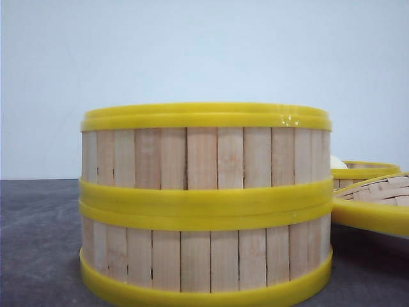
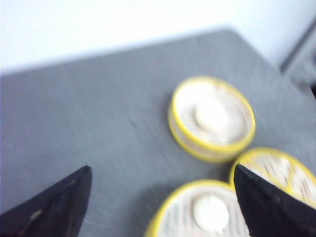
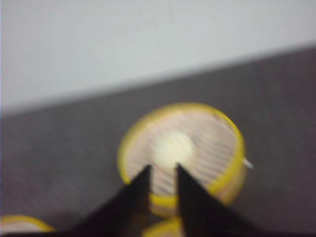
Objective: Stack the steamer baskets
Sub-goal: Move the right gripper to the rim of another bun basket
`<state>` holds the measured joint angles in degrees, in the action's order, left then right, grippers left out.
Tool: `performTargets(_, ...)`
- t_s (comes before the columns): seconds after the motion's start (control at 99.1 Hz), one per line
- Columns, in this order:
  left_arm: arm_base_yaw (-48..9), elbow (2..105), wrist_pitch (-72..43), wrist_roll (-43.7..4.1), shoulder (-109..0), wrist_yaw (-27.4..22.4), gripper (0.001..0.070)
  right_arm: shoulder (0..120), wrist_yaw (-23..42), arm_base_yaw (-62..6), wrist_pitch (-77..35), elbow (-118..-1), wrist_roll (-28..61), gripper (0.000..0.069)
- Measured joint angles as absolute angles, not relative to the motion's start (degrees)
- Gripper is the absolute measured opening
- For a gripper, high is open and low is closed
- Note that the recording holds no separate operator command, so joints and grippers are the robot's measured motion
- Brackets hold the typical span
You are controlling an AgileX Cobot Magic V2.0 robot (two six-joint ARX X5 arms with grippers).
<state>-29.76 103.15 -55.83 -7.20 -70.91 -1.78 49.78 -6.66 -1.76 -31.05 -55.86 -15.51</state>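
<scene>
While both wrist pictures are blurred, the layout can be read as follows.

Stack: two steamer baskets already sit one on the other close to the front camera, rims meeting evenly, on the dark grey table.

Single basket: one more steamer basket stands apart on the table, well clear of the stack, with a white bun inside it.

Top of stack: the left wrist view shows a bun in the upper basket as well.

Lid: a woven-topped lid with a yellow rim leans just beside the stack on its right.

Left gripper: fingers spread wide, holding nothing, hovering above the stack.

Right gripper: fingers drawn nearly together with a narrow gap, nothing between them, above a basket holding a bun; which basket this is I cannot tell.

Progress: in my judgement the single basket is yet to be added.

Risk: a pinch on one wall could tilt the basket and roll the bun out; an off-centre placement could catch a rim, or crush the bun below, or nudge the leaning lid.
</scene>
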Motion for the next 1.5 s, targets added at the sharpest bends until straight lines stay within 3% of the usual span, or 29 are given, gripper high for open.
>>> performTargets(0.071,-29.8,103.2,-56.0,-7.0,-66.8,0.3,0.0557,61.5,-6.7,-0.4,-39.4,-67.1,-12.6,0.0331)
performTargets(0.171,-29.8,103.2,-58.0,-6.3,-61.9,3.8,0.0557,75.9,-6.0,0.6,-49.0,-80.4,-10.3,0.0381)
performTargets(0.353,-29.8,103.2,-62.1,-3.7,-56.8,9.1,0.0557,94.5,-5.9,1.0,-56.0,-94.8,-9.4,0.0259)
performTargets(0.565,-29.8,103.2,-65.2,-3.1,-55.0,10.8,0.0557,106.1,-4.4,1.0,-59.5,-96.2,-9.6,0.0141)
performTargets(1.503,-29.8,103.2,-67.1,-1.5,-58.5,12.3,0.0557,116.9,-1.9,1.2,-58.7,-96.8,-10.7,0.0131)
